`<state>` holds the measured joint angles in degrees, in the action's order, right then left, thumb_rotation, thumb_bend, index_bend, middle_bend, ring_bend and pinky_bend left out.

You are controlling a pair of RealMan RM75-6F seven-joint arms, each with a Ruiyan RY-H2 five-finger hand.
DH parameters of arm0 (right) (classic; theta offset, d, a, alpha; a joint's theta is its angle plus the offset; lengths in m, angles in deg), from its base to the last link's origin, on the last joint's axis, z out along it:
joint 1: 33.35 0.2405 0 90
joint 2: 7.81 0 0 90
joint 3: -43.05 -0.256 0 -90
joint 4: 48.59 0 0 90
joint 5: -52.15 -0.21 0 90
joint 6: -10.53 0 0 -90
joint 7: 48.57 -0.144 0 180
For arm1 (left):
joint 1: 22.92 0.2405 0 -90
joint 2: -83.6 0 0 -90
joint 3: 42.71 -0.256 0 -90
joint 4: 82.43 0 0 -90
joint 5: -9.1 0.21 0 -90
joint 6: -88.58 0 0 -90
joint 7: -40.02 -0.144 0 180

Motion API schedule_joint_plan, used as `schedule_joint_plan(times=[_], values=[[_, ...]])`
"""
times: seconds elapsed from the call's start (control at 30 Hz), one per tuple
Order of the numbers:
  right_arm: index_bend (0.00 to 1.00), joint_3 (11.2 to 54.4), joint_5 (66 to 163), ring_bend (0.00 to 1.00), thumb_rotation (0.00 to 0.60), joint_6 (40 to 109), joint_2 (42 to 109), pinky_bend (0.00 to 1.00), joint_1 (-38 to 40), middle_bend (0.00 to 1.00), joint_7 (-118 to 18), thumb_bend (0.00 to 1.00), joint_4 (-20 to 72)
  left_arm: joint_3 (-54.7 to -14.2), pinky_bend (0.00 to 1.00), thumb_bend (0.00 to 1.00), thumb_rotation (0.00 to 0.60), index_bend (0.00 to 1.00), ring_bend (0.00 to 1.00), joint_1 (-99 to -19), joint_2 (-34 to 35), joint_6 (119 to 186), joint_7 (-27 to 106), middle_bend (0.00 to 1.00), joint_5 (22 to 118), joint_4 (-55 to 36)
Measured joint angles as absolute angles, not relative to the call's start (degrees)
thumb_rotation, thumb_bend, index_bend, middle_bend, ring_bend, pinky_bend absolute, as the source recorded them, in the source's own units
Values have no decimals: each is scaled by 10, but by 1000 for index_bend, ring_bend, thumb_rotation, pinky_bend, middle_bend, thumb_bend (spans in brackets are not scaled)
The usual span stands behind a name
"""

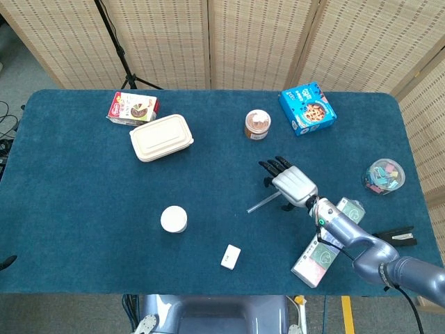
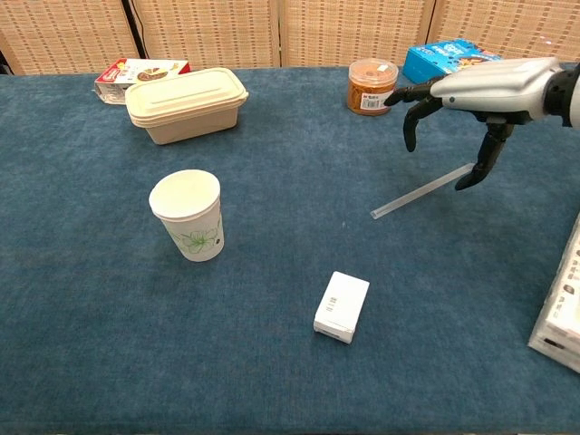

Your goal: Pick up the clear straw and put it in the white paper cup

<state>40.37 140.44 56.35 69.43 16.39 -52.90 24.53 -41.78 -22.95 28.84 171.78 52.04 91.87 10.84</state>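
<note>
The clear straw [image 2: 421, 191] [image 1: 262, 204] lies flat on the blue cloth, right of centre. My right hand [image 2: 476, 95] [image 1: 293, 183] hovers over its far end with the fingers spread and nearly level. The thumb [image 2: 487, 156] reaches down beside the straw's end, and I cannot tell whether it touches. Nothing is gripped. The white paper cup [image 2: 188, 215] [image 1: 174, 219] stands upright and uncovered well to the left of the straw. Only a fingertip of my left hand is visible, at the left edge of the head view.
A small white box [image 2: 342, 306] lies near the front. A beige takeout box [image 2: 186, 102] and a red packet [image 2: 138, 72] sit back left. An orange jar [image 2: 372, 85] and a blue cookie box [image 2: 459, 60] stand behind the hand. Packets [image 1: 321, 254] lie at the right.
</note>
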Motion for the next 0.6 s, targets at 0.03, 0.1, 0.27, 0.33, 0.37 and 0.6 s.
schedule_joint_plan(times=[0.03,0.1,0.27,0.33,0.37,0.6], values=[[360,405,1411,0,600,558,699,0,170,21,-536,0,238,-418,0,0,600,0,0,-230,288,1717,520,0,918,109],[365,405,1412,0,600,546,707,0,179,21,-537,0,231,-418,0,0,600,0,0,-230,288,1716,519,0,916,109],[385,401,1394,0,600,503,734,0,199,21,-512,11,209,-417,0,0,600,0,0,-229,289,1716,523,0,914,108],[387,399,1386,0,600,496,740,0,203,21,-494,48,205,-417,0,0,600,0,0,-229,289,1716,526,0,914,107],[386,398,1382,0,600,494,743,0,204,21,-485,73,204,-417,0,0,600,0,0,-229,289,1716,527,0,913,106],[412,386,1335,0,600,480,758,0,207,21,-413,142,210,-418,0,0,600,0,0,-229,291,1715,535,0,915,103]])
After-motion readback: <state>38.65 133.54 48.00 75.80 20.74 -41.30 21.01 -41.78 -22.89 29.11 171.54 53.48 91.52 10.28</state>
